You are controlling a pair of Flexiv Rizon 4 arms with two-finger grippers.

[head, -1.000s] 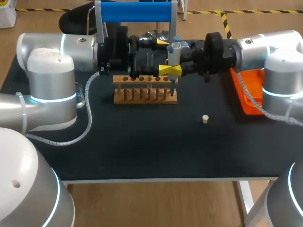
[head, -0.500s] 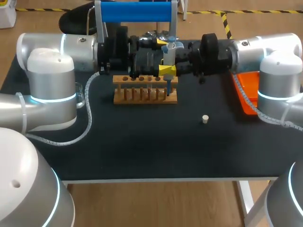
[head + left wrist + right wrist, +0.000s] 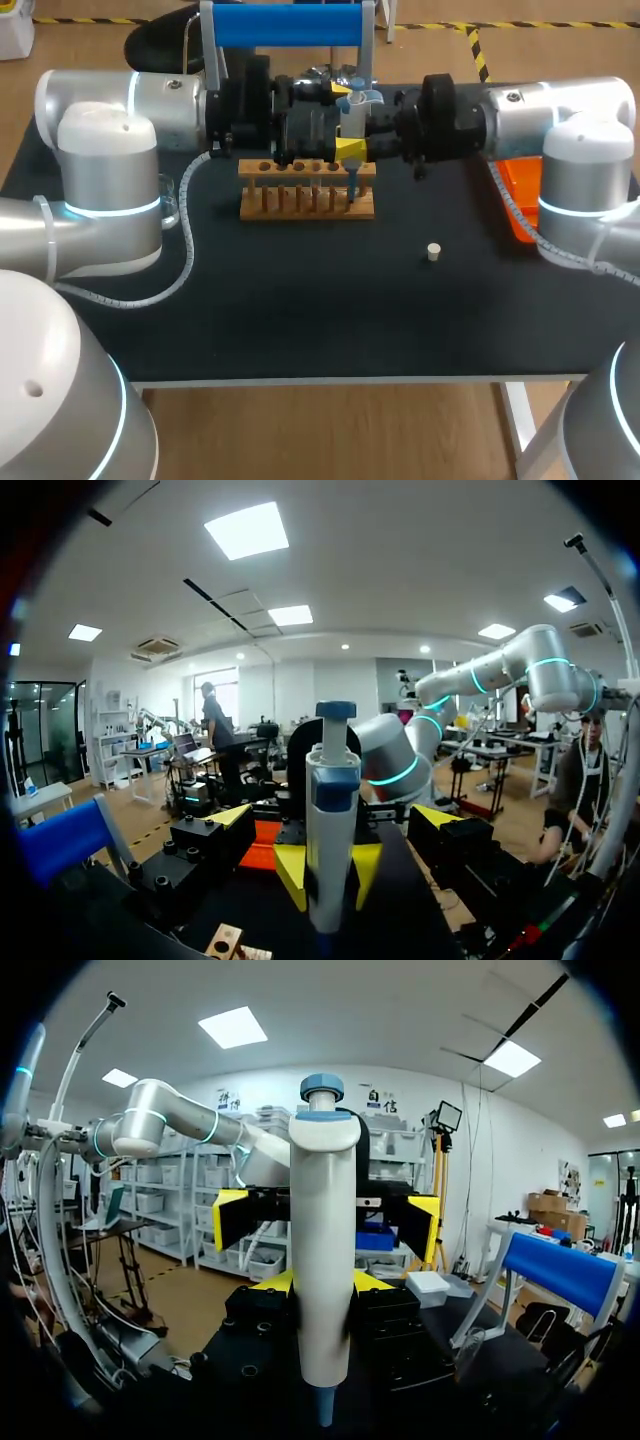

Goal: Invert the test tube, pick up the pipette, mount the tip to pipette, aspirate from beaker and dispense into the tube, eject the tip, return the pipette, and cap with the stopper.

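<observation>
Since a second ago, the right arm has carried the pipette (image 3: 353, 115) a little to the left, from just past the right end of the rack (image 3: 300, 200) to above its last holes. The left arm has not moved.

In the head view both arms reach in from the sides and meet at the far middle of the table (image 3: 300, 310), just behind the wooden rack. The right gripper (image 3: 350, 150) holds the pipette upright, its yellow tips pressed against the white body from both sides. The blue plunger is at the top. The blue tip (image 3: 350, 190) points down at the right end of the rack; whether it enters a hole cannot be seen.

The left gripper (image 3: 334, 818) faces the right one from the other side of the pipette. Its fingers are spread wide and touch nothing, and the pipette stands in the gap ahead of them.

A small white stopper (image 3: 433, 252) sits alone on the table, to the right of the rack and nearer the front. An orange tray (image 3: 515, 205) lies at the right, partly hidden by the right arm.
</observation>
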